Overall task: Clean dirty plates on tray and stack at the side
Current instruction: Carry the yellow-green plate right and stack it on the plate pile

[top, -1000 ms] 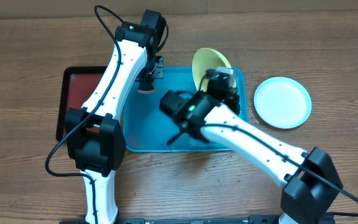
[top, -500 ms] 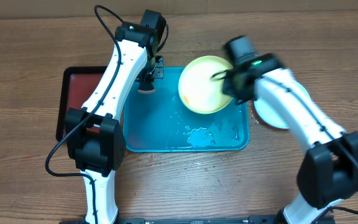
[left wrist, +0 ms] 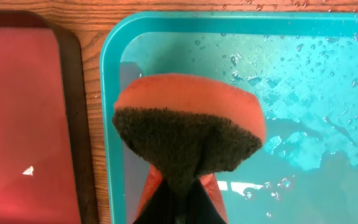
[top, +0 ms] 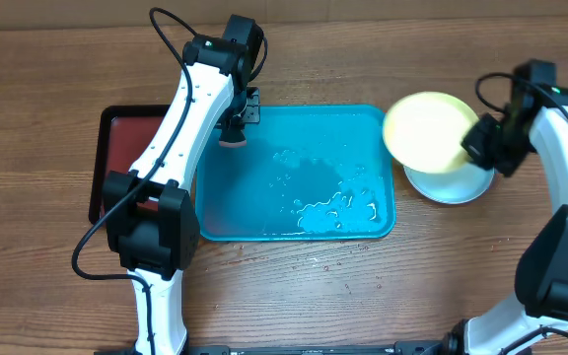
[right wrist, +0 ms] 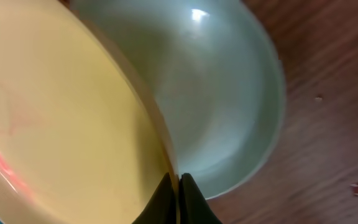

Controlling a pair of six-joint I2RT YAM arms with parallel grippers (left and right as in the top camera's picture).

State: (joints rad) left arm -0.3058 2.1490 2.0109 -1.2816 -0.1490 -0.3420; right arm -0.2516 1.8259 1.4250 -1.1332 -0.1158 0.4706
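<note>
So the right claw (right wrist: 178,186) is pinched tight on the yellow plate (right wrist: 61,112) at its rim. The plate is tilted, with a faint red streak at lower left. Behind it the pale plate (right wrist: 229,93) is half covered, can't tell if they touch. Overhead it sits right of the wet tray (top: 294,138), with table (top: 461,256) showing around it. The left claw (left wrist: 178,202) squeezes a sponge (left wrist: 188,118) over the tray's upper-left corner, fingers mostly hidden, red tray (left wrist: 23,112) just beside.

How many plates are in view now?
2. Yellow plate: in the right end effector, over the pale plate on the table beside the tray. A third may be hidden.
</note>
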